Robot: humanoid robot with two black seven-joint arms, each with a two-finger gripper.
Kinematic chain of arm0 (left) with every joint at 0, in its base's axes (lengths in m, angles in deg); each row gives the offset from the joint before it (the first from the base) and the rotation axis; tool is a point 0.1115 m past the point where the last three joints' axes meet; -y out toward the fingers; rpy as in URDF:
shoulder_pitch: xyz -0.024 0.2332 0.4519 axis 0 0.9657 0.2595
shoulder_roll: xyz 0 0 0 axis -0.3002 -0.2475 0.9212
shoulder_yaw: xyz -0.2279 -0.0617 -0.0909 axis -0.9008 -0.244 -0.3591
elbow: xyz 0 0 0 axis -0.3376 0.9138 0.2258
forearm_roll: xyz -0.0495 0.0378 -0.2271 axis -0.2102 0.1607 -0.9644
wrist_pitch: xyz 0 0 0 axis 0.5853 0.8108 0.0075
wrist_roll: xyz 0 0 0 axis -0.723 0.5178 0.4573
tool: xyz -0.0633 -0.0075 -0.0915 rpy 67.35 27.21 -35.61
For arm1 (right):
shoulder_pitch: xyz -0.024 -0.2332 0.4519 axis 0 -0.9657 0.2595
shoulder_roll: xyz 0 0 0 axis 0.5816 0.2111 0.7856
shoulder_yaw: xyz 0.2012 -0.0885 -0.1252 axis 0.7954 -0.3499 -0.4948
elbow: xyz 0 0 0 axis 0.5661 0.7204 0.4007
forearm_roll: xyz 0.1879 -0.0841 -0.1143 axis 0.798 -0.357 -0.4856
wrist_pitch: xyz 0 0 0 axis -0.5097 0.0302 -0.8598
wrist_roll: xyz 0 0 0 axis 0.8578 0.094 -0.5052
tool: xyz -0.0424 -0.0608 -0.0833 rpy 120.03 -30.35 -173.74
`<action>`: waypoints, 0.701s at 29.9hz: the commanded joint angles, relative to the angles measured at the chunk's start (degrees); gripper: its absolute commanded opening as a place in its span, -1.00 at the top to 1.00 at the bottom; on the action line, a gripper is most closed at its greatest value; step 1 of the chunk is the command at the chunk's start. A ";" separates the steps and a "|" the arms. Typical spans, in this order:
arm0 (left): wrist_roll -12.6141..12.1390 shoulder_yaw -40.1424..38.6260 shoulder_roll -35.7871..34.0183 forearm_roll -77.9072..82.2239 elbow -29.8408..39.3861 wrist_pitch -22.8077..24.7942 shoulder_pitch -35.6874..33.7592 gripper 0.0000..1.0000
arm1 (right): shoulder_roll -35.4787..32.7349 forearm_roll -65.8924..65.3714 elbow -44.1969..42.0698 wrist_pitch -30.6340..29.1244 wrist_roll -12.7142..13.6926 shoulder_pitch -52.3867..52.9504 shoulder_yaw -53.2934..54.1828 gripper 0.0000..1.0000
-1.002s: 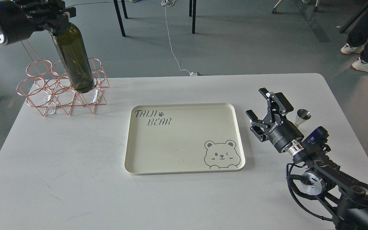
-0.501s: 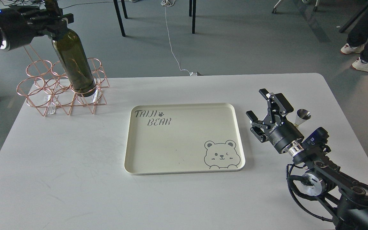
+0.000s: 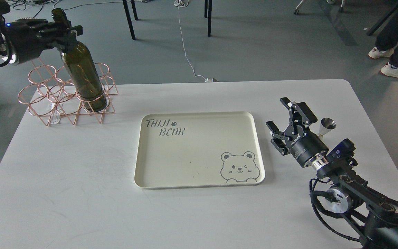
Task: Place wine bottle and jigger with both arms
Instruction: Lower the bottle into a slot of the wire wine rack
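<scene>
While a cream, rounded-corner tray [image 3: 199, 152] lies flat at the middle of the matte white bench [image 3: 81, 193], everything else sits around it. Its surface is smooth, with a raised rim, the dark lettering "TAIJI BEAR" at its far-left corner and a line-drawn bear face at its near-right corner.

Far left of the tray, at the bench's back corner, stands a copper-coloured wire rack [image 3: 52, 95] made of thin rings and diagonal struts. The wine bottle [image 3: 83, 77], dark olive-green glossy glass with a long narrow neck and an open mouth, has its base inside one of the rack's rings on the side nearest the tray; it leans slightly, neck tipped away to the left. The left tool [image 3: 64, 33], black and blocky, is clamped around the bottle's neck just above the shoulder.

Right of the tray, the right tool [image 3: 282, 116] hovers low over the bench with its two black fingers spread apart and nothing between them. Behind it run a dark cylindrical wrist, a silver ring and looping black cables.

The jigger [image 3: 326, 126], a small shiny silver metal cone-shaped cup, stands upright on the bench just right of that tool, farther from the tray, and is not touched by it.
</scene>
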 commanded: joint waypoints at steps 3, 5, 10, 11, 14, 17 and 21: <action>0.00 -0.09 0.76 0.02 -0.85 -0.37 1.03 0.78 | -0.01 0.00 0.00 0.00 0.01 0.00 0.00 -0.98; 0.00 0.00 1.20 0.02 -1.21 -0.46 1.03 0.76 | -0.01 0.00 0.00 0.00 0.01 0.00 0.00 -0.98; 0.00 0.00 2.34 0.02 -2.08 -0.46 1.11 0.74 | -0.01 0.00 0.00 0.08 0.01 0.00 0.00 -0.98; 0.00 0.00 2.61 0.02 -2.35 -0.46 1.11 0.73 | 0.08 0.00 0.00 0.00 0.01 0.00 0.00 -0.98; 0.00 0.00 2.87 0.02 -2.79 -0.54 1.11 0.72 | 0.17 0.00 0.00 0.09 0.01 0.00 0.00 -0.98; 0.00 0.00 3.31 0.02 -2.88 -0.54 1.11 0.69 | 0.17 0.00 0.00 0.09 0.01 0.00 0.00 -0.98; 0.00 0.00 3.31 0.02 -2.88 -0.54 1.46 0.61 | 0.17 0.00 0.00 0.09 0.01 0.00 0.00 -0.98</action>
